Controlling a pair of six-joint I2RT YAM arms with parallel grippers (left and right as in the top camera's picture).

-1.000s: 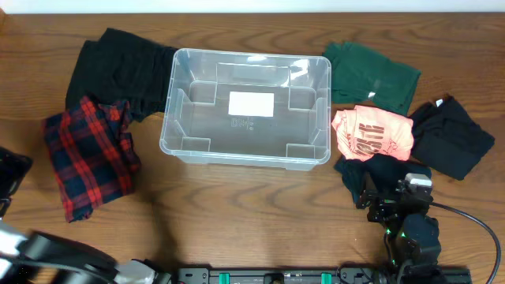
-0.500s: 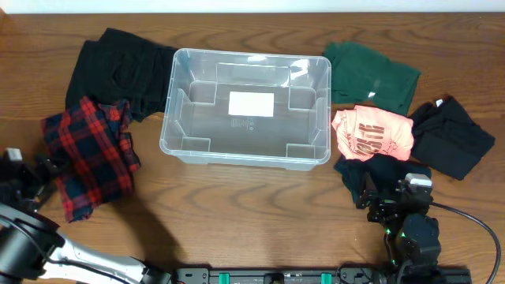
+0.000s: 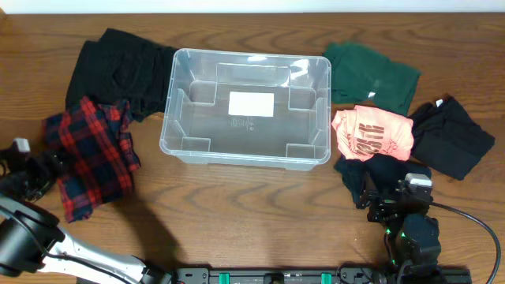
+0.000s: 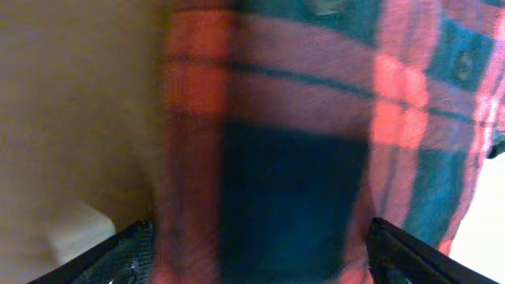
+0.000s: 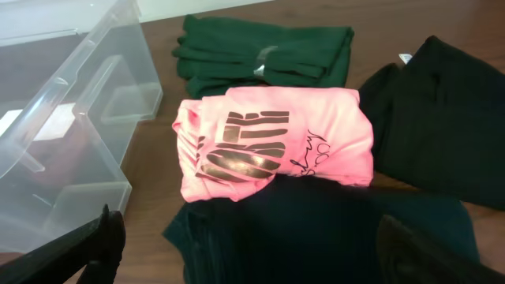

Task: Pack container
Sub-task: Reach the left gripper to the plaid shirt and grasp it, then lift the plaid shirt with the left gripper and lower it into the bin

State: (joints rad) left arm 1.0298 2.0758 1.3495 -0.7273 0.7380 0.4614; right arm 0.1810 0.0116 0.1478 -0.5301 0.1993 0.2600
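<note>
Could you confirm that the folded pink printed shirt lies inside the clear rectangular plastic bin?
Not quite: the overhead view shows the folded pink printed shirt lying on the wooden table beside the clear rectangular plastic bin, not inside it.

Bright, even light, soft shadows.
Left wrist cam: plaid shirt (image 4: 268, 158) too close, heavy blur. Slight glare on container (image 3: 237, 54) rim. Other views sharp.

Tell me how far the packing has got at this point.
Done: nothing; the clear plastic rectangular bin holds only its white label. In hand: the left pincer is open around an edge of the red-and-navy plaid garment, not closed; the right pincer is open, empty. Left: every garment, including the black garment, dark green garment and pink printed garment, lies outside.
</note>
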